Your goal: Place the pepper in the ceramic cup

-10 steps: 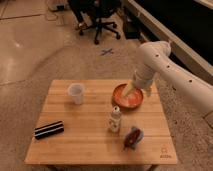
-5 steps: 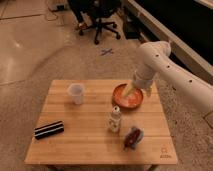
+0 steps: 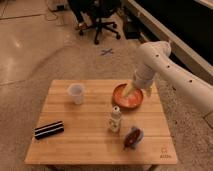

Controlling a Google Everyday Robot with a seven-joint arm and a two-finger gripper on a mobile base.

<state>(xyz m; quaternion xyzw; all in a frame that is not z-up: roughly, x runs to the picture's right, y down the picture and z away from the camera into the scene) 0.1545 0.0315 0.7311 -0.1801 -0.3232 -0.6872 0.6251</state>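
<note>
- A wooden table (image 3: 85,147) with a pale, smooth plank top and squared corners is filling the near part of the view.
- The pepper (image 3: 131,140), small, elongated and dark red, is lying close to the table's near edge, right of centre. It is lying against a small grey-blue thing (image 3: 138,133); whether it is resting on it or beside it cannot be told. It is well apart from the cup.
- A dark rectangular block (image 3: 49,129) with a pale stripe along its length is lying flat near the front left corner.
- A small pale bottle (image 3: 115,120) is standing upright about mid-table, between the pepper and the bowl.
- The ceramic cup (image 3: 76,93), plain white and tapering down from a wider rim, is standing upright on the far left part of the table, its mouth showing only white.
- A wide, round orange-red bowl (image 3: 120,101) is sitting on the far right part; its inside is looking paler, and any contents cannot be made out.
- The gripper (image 3: 129,90) is hanging over the bowl's far rim, pointing down, its jaws standing wide and holding nothing.
- The white, rounded arm (image 3: 159,62) is reaching in from the right.
- Beyond, a blue cross (image 3: 106,51) is marking the speckled floor, and a black office chair (image 3: 100,17) is standing farther back.
</note>
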